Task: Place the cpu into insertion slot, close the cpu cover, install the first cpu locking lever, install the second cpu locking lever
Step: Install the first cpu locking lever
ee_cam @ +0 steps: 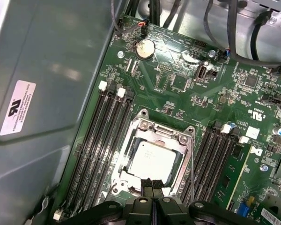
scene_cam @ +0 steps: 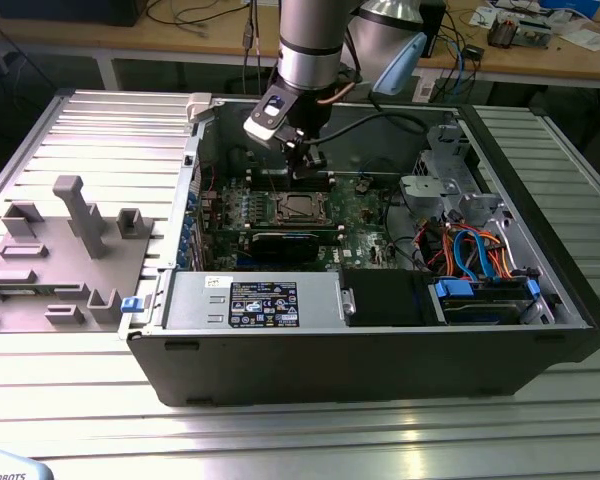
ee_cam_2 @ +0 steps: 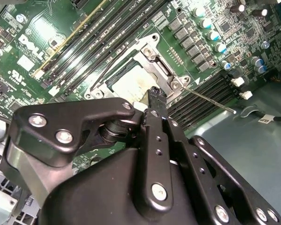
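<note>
The claw (ee_cam: 152, 183) has its two fingertips (ee_cam: 146, 183) pressed together, with nothing pinched between them. From where I stand it hangs low inside the open computer case (scene_cam: 380, 350), over the green circuit board (scene_cam: 365, 200). In the exterior view it sits at about twelve o'clock from the cpu (scene_cam: 298, 207), just beside it.

In both wrist views the cpu (ee_cam: 152, 161) lies flat in the insertion slot (ee_cam: 132, 149), its dull silver top showing through the window of the cpu cover (ee_cam: 154, 129). The cover lies down around the chip. The closed tips hover at the cover's edge, and I cannot tell whether they touch it.

In the second wrist view a thin metal rod (ee_cam_2: 210, 101) slants out from the socket's corner over the black memory slots (ee_cam_2: 201, 96). In the exterior view a grey fixture block (scene_cam: 70, 250) lies at nine o'clock from the case.
</note>
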Controlling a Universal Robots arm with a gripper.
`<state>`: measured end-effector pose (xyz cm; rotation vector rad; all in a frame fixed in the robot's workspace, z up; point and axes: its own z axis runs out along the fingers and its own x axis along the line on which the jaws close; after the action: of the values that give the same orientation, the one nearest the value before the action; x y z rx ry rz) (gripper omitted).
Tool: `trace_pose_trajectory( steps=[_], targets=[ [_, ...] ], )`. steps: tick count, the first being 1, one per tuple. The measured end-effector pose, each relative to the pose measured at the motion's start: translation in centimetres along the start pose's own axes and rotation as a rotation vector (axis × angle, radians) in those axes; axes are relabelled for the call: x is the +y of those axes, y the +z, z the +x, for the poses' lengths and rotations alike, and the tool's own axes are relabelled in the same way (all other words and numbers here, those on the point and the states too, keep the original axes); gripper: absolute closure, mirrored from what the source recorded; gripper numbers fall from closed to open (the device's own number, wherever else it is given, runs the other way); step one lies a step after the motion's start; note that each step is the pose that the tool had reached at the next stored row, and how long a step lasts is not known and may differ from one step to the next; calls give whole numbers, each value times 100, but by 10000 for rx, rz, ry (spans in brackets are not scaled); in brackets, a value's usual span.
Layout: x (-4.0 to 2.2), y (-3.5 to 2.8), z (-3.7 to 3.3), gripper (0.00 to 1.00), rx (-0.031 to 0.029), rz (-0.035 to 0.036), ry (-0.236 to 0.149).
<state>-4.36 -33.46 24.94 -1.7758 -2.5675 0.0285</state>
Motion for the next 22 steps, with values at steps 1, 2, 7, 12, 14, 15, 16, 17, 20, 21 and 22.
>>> trace_pose_trajectory(
  steps=[1,2,7,12,14,15,16,17,20,21,22],
  targets=[
    [0,0,0,89,-1,0,-56],
    [0,0,0,89,-3,0,-108],
    [0,0,0,89,-14,3,-524],
    [0,0,0,89,-22,5,-813],
    [0,0,0,89,-24,5,-923],
    [0,0,0,89,-25,6,-970],
    [0,0,0,89,-27,6,-1008],
    [0,0,0,89,-28,6,-1079],
    [0,0,0,89,-32,8,-1231],
    [0,0,0,89,-34,7,-1305],
    [0,0,0,89,-35,8,-1345]
  ],
)
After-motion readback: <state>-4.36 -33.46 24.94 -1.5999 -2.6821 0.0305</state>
